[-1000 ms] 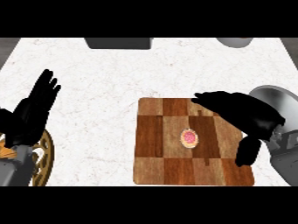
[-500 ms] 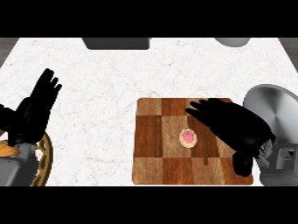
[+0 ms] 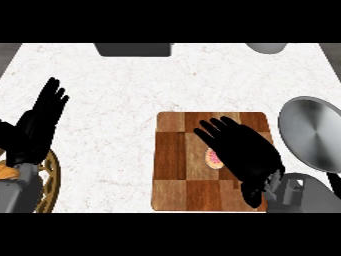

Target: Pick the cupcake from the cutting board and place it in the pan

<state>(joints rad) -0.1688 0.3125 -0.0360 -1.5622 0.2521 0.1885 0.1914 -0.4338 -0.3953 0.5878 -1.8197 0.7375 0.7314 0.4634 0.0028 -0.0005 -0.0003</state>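
A small cupcake (image 3: 213, 158) with pink frosting sits near the middle of the wooden cutting board (image 3: 174, 165). My right hand (image 3: 243, 152) hovers over the board with fingers spread and open, its palm covering the cupcake's right side. The grey round pan (image 3: 317, 134) lies on the counter just right of the board. My left hand (image 3: 36, 122) rests open at the left edge, fingers pointing up.
A dark rectangular object (image 3: 134, 48) and a grey round object (image 3: 267, 47) sit at the counter's far edge. A golden wire basket (image 3: 44, 182) shows at the lower left beside my left forearm. White marble counter lies between the hands.
My right hand has moved left from above the pan to over the board and now partly covers the cupcake. The pan is now uncovered. My left hand has stayed put.
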